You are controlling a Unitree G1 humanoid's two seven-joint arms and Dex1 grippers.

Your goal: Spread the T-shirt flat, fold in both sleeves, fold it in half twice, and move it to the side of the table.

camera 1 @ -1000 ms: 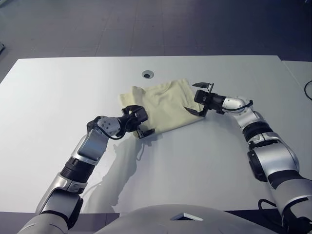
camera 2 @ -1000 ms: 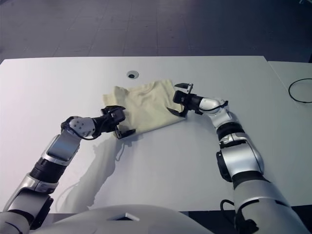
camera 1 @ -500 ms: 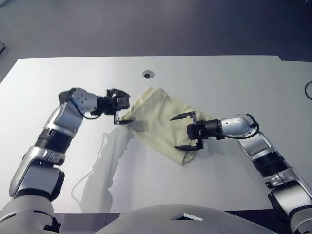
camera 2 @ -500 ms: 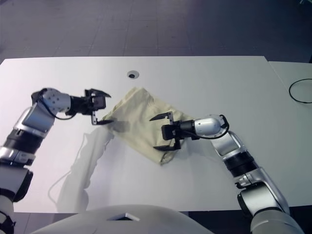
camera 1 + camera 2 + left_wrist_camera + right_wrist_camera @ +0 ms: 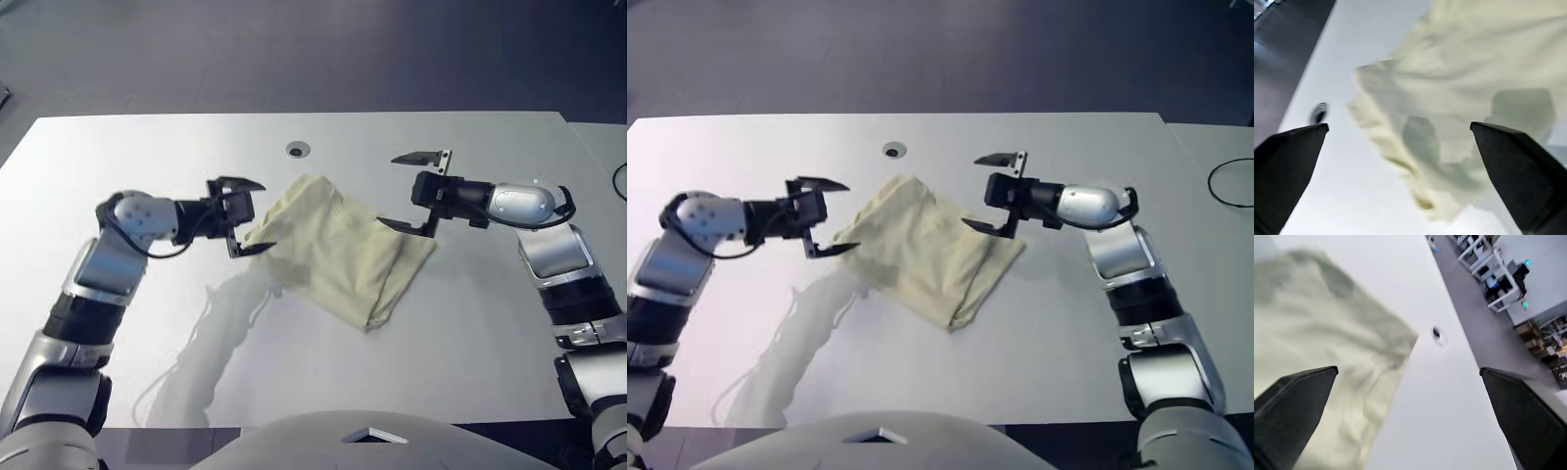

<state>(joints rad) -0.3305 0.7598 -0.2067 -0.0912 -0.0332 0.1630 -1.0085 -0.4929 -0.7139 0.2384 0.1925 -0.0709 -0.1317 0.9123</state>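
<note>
While the crumpled pale-yellow cloth T-shirt (image 5: pixel 338 245) is lying on the white table (image 5: pixel 147 157), I'm seeing L gripper (image 5: pixel 257 217) and R gripper (image 5: pixel 390 189) hovering either side, both spread wide, gripping nothing.

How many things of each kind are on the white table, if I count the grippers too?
T-shirt: 1
Round hole in the table: 1
Grippers: 2, the left gripper and the right gripper
Total: 4

One pale yellow T-shirt (image 5: pixel 343 250) and one round table port (image 5: pixel 297 149) are counted; two grippers are shown: left gripper (image 5: pixel 263 217), right gripper (image 5: pixel 389 189).
</note>
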